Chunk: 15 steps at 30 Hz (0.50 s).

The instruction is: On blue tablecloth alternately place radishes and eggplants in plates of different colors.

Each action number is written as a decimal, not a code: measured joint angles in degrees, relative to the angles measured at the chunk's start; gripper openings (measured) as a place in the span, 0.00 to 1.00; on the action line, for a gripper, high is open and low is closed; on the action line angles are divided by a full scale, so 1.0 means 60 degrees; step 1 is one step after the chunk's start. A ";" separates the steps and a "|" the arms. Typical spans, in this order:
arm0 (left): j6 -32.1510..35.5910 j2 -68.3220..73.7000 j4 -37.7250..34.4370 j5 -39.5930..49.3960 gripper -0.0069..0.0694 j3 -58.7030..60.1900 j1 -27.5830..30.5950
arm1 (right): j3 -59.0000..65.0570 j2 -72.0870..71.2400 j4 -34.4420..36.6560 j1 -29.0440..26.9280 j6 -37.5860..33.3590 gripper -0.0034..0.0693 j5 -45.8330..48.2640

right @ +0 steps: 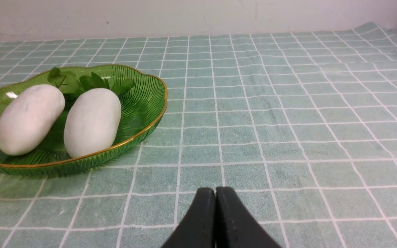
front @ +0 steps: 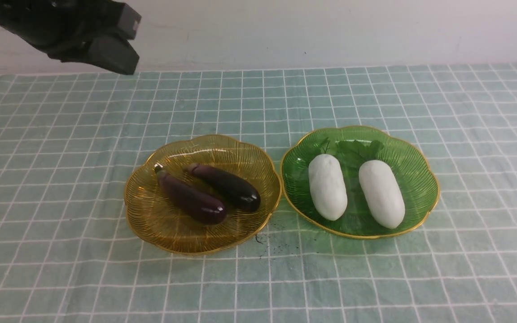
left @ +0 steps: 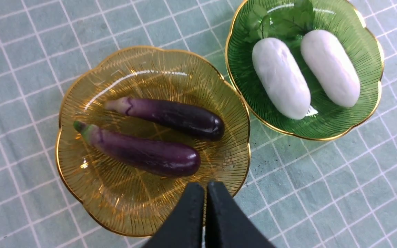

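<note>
Hovering with jaws pressed together and empty, left gripper [left: 205, 187] above amber plate [left: 91, 193] | right gripper [right: 215, 193] likewise closed over blue tablecloth [right: 288, 113] | eggplants [front: 209, 193] in amber plate | radishes [front: 355, 190] in green plate [front: 420, 175] | dark specks between plates, possibly writing, unreadable

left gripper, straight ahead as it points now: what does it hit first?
Probably the amber plate. The shut left gripper hangs above its near rim, and the nearer eggplant lies just beyond the tips. Depth is unclear from the wrist view, so rim or eggplant first is uncertain.
</note>
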 joint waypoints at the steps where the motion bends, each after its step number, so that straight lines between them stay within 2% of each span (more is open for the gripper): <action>1: 0.0000 -0.0139 0.0000 0.0000 0.08 0.0000 0.0000 | 0.0000 0.0000 0.0000 0.0000 0.0000 0.03 0.0000; 15: 0.0000 -0.1603 -0.0012 0.0074 0.08 0.0053 0.0000 | 0.0000 0.0000 0.0022 -0.0667 -0.0002 0.03 0.0002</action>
